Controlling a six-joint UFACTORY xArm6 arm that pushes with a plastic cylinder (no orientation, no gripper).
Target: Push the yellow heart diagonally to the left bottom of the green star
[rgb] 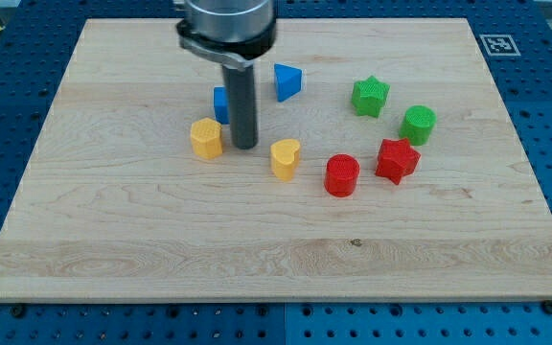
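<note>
The yellow heart (285,158) lies near the board's middle. The green star (370,97) sits up and to the view's right of it. My tip (244,146) rests on the board just left of the yellow heart, with a small gap between them. A yellow hexagon-like block (206,138) lies right next to the tip on its left. A blue block (220,103) stands behind the rod, partly hidden by it.
A blue triangle (287,81) lies at the view's top middle. A green cylinder (417,125), a red star (397,160) and a red cylinder (341,175) sit right of the heart. The wooden board (113,249) rests on a blue pegboard.
</note>
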